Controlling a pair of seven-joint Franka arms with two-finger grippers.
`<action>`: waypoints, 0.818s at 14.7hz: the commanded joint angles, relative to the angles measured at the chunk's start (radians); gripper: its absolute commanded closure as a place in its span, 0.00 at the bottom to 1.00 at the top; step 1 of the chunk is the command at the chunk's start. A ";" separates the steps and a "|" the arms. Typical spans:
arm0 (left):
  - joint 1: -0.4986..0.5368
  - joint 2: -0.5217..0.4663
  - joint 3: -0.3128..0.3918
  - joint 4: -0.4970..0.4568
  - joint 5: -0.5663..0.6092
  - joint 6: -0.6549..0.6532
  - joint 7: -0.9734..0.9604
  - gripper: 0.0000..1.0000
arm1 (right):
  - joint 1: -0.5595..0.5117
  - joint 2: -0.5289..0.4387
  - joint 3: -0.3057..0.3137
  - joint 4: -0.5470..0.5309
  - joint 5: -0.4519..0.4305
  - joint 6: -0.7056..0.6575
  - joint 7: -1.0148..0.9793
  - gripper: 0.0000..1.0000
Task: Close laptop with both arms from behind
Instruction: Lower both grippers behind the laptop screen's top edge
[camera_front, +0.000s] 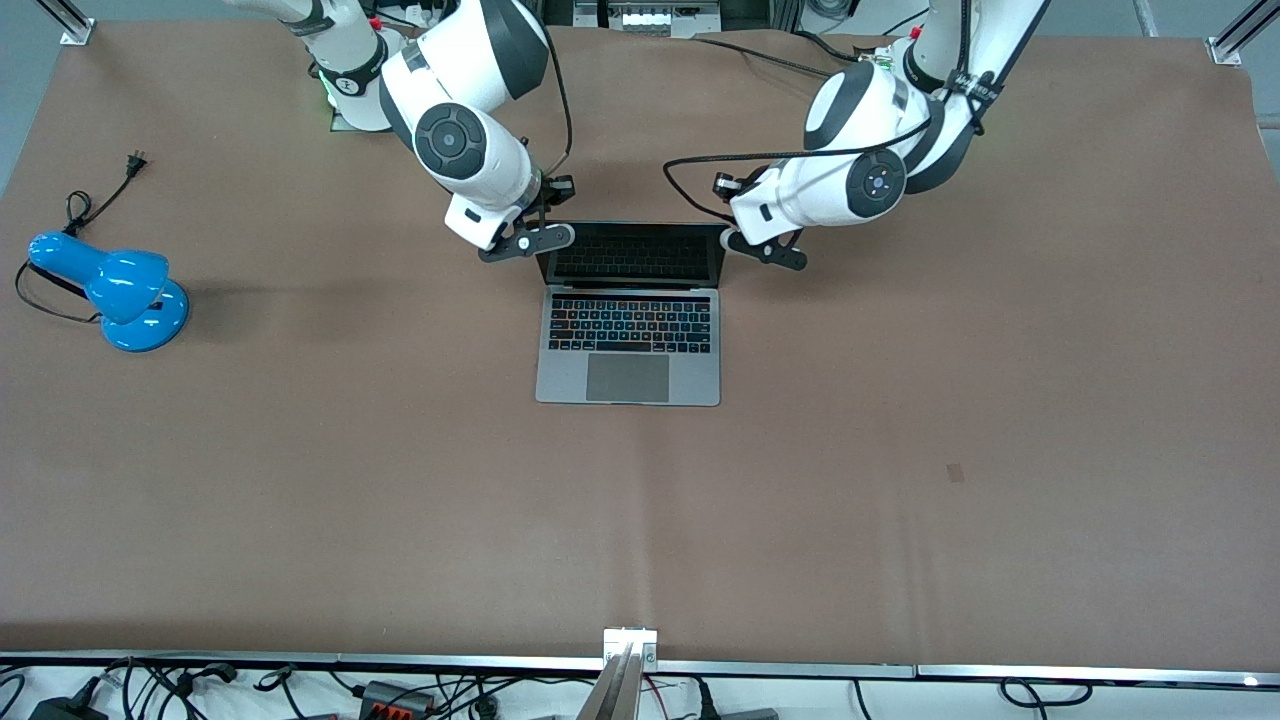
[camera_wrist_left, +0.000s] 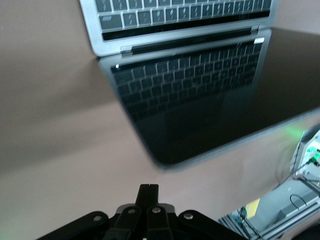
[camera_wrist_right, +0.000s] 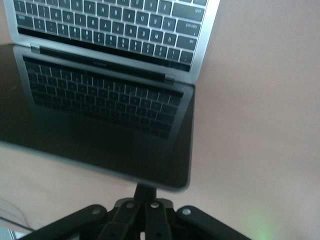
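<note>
The laptop (camera_front: 628, 340) looks like matt silver-grey metal, its black keys dull, while its dark screen is glossy enough to mirror the keyboard. The table (camera_front: 900, 450) wears a smooth, matt brown covering, faintly creased. The arms (camera_front: 470, 110) have shiny white plastic shells, and the blue desk lamp (camera_front: 120, 290) gleams.

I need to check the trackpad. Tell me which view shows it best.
The front view: the trackpad lies in full sight below the keys. Both wrist views show only the laptop's screen and some key rows, no trackpad.
</note>
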 joint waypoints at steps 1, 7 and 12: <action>0.007 0.040 -0.034 0.012 -0.021 0.058 -0.012 1.00 | 0.004 0.011 -0.007 0.006 0.018 0.036 0.016 1.00; 0.009 0.100 -0.031 0.090 -0.017 0.061 -0.012 1.00 | -0.005 0.038 -0.010 0.034 0.018 0.113 0.049 1.00; 0.027 0.091 -0.014 0.095 -0.009 0.051 0.040 1.00 | -0.006 0.075 -0.015 0.069 0.009 0.177 0.121 1.00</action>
